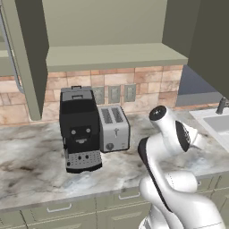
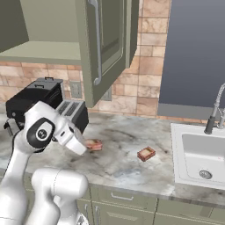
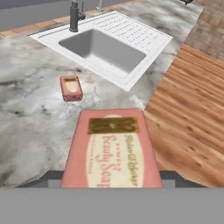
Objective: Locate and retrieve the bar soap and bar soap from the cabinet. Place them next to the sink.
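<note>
Gripper closed on a bar soap, its pink face lettered "Beauty Soap", fingers mostly hidden behind the block at the bottom of the hand view. From the right base view, held soap low over the marbled counter, just right of the toaster. Second bar soap lying on the counter, near the sink but not touching its rim; in the hand view just short of the basin. Olive cabinet with door swung open, shelf bare. Black coffee machine beside the toaster.
</note>
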Controlling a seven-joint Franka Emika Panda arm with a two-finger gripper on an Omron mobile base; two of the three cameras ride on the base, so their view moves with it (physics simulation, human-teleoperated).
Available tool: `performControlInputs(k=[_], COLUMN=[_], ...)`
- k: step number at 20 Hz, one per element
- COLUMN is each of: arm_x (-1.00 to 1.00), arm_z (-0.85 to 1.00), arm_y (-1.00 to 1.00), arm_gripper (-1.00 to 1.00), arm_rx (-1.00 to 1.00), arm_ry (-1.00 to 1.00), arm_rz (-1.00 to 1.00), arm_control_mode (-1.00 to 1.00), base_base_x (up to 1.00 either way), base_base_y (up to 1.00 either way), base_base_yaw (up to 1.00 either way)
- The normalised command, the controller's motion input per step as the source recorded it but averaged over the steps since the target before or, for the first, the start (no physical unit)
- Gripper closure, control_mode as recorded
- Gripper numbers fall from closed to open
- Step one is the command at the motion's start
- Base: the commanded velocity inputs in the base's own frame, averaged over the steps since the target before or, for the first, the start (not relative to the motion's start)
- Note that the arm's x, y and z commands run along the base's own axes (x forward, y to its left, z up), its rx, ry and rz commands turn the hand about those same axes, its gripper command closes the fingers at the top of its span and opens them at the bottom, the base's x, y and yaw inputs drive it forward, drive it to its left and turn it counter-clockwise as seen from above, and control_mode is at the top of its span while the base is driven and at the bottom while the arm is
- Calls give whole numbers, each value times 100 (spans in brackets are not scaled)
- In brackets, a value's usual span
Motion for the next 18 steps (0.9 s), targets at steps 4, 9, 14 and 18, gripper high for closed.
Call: performControlInputs(k=[4,9,14,18], arm_x=[33,39,39,18], arm_z=[-58,-57,-39,-42], arm_y=[-45,-57,-60,-49], arm_gripper=[100,100,100,100], arm_rx=[-4,-1,0,0], arm_ry=[0,0,5,9], arm_rz=[-9,-7,-5,-9], arm_control_mode=[-100,-100,-100,-100], base_base_x=[0,0,0,0], base_base_y=[0,0,0,0], base_base_yaw=[0,0,0,0])
